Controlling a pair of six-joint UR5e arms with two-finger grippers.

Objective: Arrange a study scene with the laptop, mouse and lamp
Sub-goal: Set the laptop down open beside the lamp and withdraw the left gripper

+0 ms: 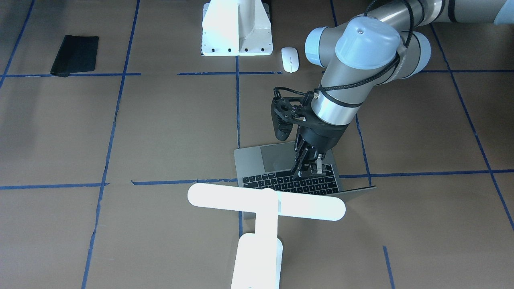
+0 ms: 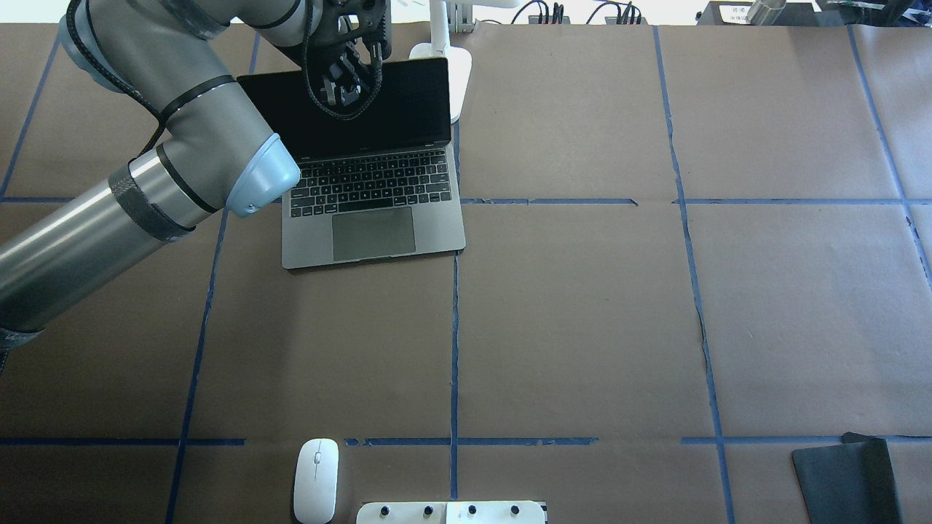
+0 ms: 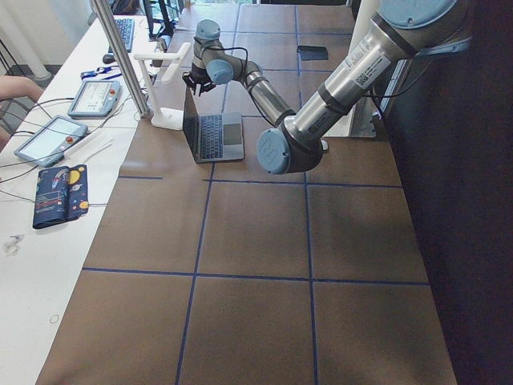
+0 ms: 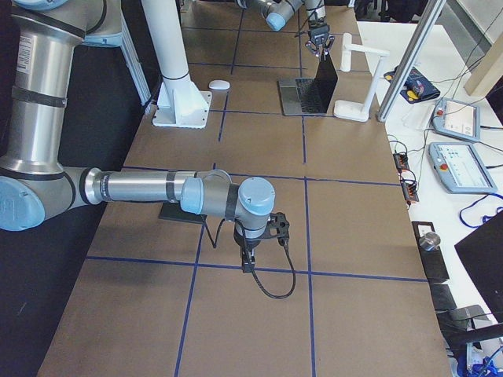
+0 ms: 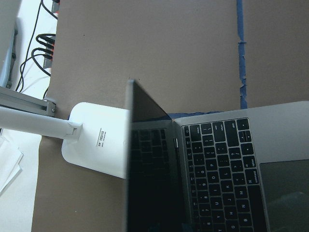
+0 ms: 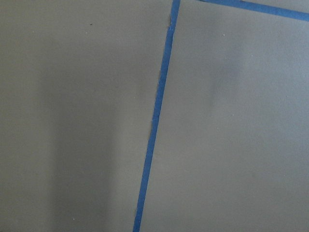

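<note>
A robotics lab. Two industrial arms, the left arm (image 2: pixel 145 167) and the right arm (image 4: pixel 149 190), work over a worktop (image 2: pixel 582 327) papered brown and gridded with blue tape (image 2: pixel 454 349). Teach pendants (image 4: pixel 460 169), loose cables (image 4: pixel 405 169) and an aluminium frame post (image 3: pixel 120 56) line its side bench.

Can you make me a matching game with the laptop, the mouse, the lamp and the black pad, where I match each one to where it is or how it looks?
Things:
1. thin grey metal laptop
2. small glossy white oval mouse
3. white T-shaped desk lamp
4. flat black rectangular pad

Where or how:
a. standing just behind the laptop's screen
b. lying by itself, far over on the robot's right
c. open, keys showing
d. lying beside the white boxy pedestal

Pairs: 1-c, 2-d, 3-a, 4-b.
</note>
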